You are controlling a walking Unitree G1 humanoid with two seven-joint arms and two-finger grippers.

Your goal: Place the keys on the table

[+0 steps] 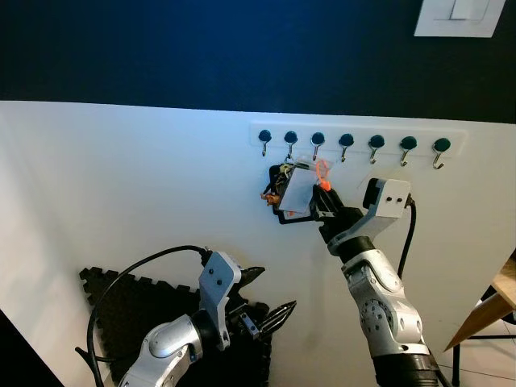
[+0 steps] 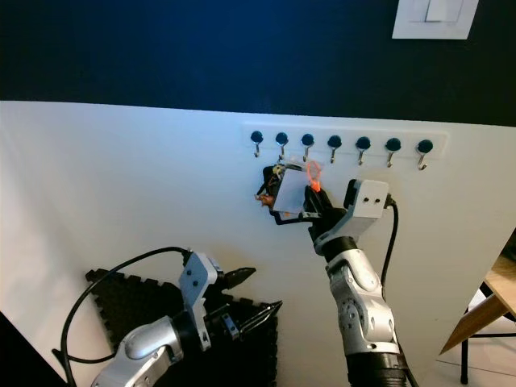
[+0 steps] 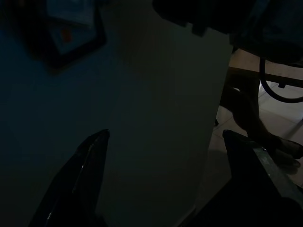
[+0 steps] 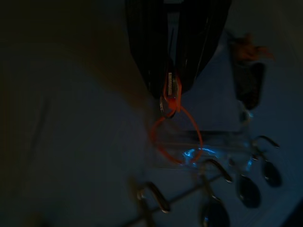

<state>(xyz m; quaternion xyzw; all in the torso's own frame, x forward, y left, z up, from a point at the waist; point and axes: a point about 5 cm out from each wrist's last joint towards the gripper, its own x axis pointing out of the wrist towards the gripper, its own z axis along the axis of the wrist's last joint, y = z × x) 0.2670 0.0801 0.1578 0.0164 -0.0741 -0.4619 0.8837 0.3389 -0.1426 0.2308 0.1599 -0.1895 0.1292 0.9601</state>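
While the keys [image 1: 292, 192] hang against the white wall just under the hook rail [image 1: 355, 143], near its left end, the right tool [image 1: 321, 187] is clenched on their orange loop [image 4: 176, 127], which seems to reach up to one of the hooks, so the loop probably must be lifted off first. A clear tag hangs with the keys. The left tool [image 1: 266, 306] waits low with released fingers, over the black floor mat [image 1: 109, 306]. At the right edge, a wooden corner, perhaps the tabletop [image 1: 504, 286], is visible.

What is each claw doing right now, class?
Left claw: open, holding nothing.
Right claw: shut on the keys, just below the hooks.
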